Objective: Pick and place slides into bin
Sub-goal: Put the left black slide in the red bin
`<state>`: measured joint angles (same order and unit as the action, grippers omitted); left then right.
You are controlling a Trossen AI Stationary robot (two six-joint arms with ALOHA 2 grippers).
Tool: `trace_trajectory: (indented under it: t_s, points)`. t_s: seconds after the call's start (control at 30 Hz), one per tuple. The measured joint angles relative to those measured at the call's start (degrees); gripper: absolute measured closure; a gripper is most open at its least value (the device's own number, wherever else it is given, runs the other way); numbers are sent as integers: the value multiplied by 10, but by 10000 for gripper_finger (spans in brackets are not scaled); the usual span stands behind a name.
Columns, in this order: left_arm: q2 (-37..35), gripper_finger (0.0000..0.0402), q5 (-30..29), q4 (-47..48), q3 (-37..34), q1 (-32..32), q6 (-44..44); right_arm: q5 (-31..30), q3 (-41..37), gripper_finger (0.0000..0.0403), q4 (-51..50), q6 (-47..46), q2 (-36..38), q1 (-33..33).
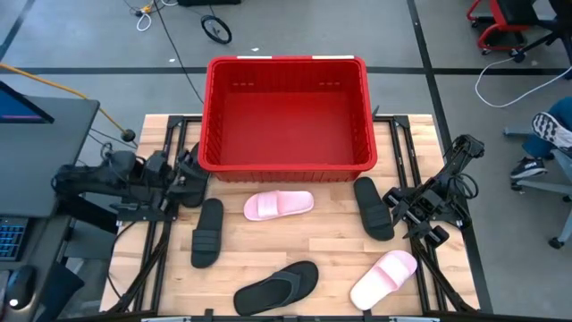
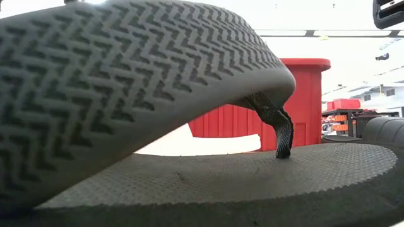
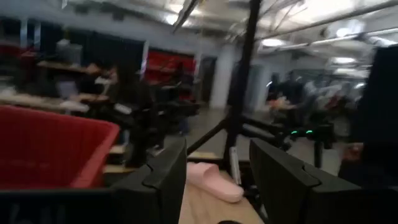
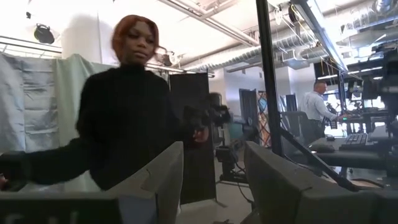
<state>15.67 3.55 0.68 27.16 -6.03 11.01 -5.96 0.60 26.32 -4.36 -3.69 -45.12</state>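
Note:
The red bin (image 1: pixel 288 112) stands at the table's far middle; it also shows in the low view (image 2: pixel 297 104) and the left wrist view (image 3: pixel 50 146). On the table lie a pale pink slide (image 1: pixel 279 205), seen too in the left wrist view (image 3: pixel 214 180), a second pink slide (image 1: pixel 384 278) near right, a black slide (image 1: pixel 207 232) left, a black slide (image 1: pixel 373 207) right, and a black flip-flop (image 1: pixel 277 285) near the front, filling the low view (image 2: pixel 158 113). My left gripper (image 1: pixel 192 177) is open at the bin's left near corner. My right gripper (image 1: pixel 398 204) is open beside the right black slide.
A person in black stands beyond the table in the right wrist view (image 4: pixel 124 118). A monitor (image 1: pixel 22 107) and cables lie left of the table. Bare wood (image 1: pixel 304 241) shows between the slides.

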Motion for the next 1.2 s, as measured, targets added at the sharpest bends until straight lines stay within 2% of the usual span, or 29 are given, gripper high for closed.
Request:
trace_trajectory:
  t_s: [0.13, 0.27, 0.33, 0.43, 0.53, 0.6, 0.67, 0.77, 0.9, 0.97, 1.03, 1.1, 1.2]
  points:
    - [100, 222, 0, 85, 111, -1, -11, 0, 0, 227, -2, 0, 0, 0]
    - [194, 221, -21, 230, 220, -12, -105, 0, 1, 227, -1, 4, 0, 0]
    - [246, 221, -47, 311, 269, -24, -104, 0, 3, 227, -2, 4, 0, 0]
    - [313, 219, -56, 389, 330, -51, -81, 0, 4, 227, -2, 5, 0, 0]
    - [365, 219, -59, 417, 383, -84, -102, 0, 4, 227, 1, 14, 0, 0]
    - [397, 221, -84, 428, 415, -100, -116, 0, 4, 227, 12, 36, 0, 0]
    - [421, 224, -110, 429, 441, -113, -112, 0, 4, 227, 48, 101, 0, 0]
    - [445, 225, -114, 427, 470, -123, -49, 12, 5, 227, 110, 232, 0, 0]
    - [463, 222, -112, 428, 483, -133, 54, 96, 5, 227, 188, 313, 0, 0]
    - [466, 221, -112, 425, 484, -136, 85, 145, 6, 227, 206, 321, 0, 0]
    - [467, 222, -112, 425, 484, -139, 106, 156, 7, 227, 208, 298, 0, 0]
    - [470, 223, -113, 424, 484, -139, 109, 121, 22, 227, 199, 241, -4, 0]
    - [472, 225, -113, 423, 484, -137, 109, 2, 79, 227, 133, 161, -20, 0]
